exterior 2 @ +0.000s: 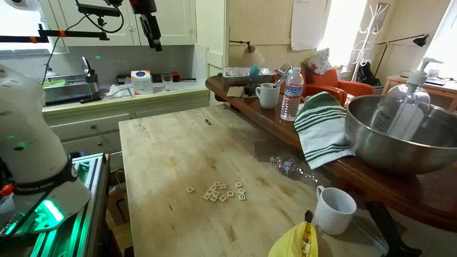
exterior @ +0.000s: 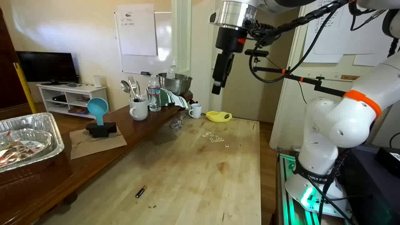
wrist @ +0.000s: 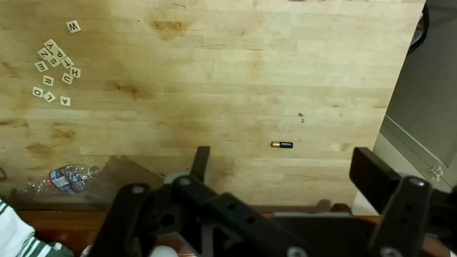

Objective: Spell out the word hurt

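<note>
Several small pale square letter tiles lie on the wooden table in all views. In the wrist view, the H tile (wrist: pixel 75 72), U tile (wrist: pixel 67 78), R tile (wrist: pixel 48 81) and T tile (wrist: pixel 66 62) lie in a loose cluster at the upper left. The T touches or nearly touches neighbouring tiles. The W tile (wrist: pixel 73 26) lies apart. The cluster also shows in both exterior views (exterior: pixel 214 137) (exterior 2: pixel 223 192). My gripper (wrist: pixel 281 160) is open and empty, with its fingers wide apart. In both exterior views the gripper (exterior: pixel 217 87) (exterior 2: pixel 156 45) hangs high above the table.
A battery (wrist: pixel 282 144) lies on the table (wrist: pixel 232 89). A plastic bottle (exterior 2: pixel 291 168), a white mug (exterior 2: pixel 335 210) and a yellow pouch (exterior 2: pixel 294 242) stand or lie near the tiles. A raised brown counter (exterior: pixel 150 125) with a steel bowl (exterior: pixel 175 82) runs along one side.
</note>
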Robot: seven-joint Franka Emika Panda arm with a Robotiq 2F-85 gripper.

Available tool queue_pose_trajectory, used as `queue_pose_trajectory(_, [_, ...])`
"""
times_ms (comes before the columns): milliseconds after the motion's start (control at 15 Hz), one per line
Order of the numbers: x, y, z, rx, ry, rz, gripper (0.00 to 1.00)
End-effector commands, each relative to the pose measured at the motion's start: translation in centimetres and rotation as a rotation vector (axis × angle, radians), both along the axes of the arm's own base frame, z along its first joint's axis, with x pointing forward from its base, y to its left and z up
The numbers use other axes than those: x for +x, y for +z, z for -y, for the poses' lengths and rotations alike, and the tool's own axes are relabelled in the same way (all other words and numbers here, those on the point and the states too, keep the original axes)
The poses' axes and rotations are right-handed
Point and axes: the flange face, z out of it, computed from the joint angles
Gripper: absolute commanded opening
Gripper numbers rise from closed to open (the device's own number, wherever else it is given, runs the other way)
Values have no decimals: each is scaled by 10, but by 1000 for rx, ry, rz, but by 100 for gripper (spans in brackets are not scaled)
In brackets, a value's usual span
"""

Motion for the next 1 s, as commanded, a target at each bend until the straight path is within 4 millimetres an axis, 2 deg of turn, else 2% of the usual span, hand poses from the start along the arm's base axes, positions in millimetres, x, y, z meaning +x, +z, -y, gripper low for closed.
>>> queue_pose_trajectory(0, [0,1,0,0,0,-1,100])
queue_pose_trajectory(467, [0,1,0,0,0,-1,100])
queue_pose_trajectory(733, [11,-18,39,12,-106,11,100])
queue_pose_trajectory(933, [20,-35,61,30,-116,76,100])
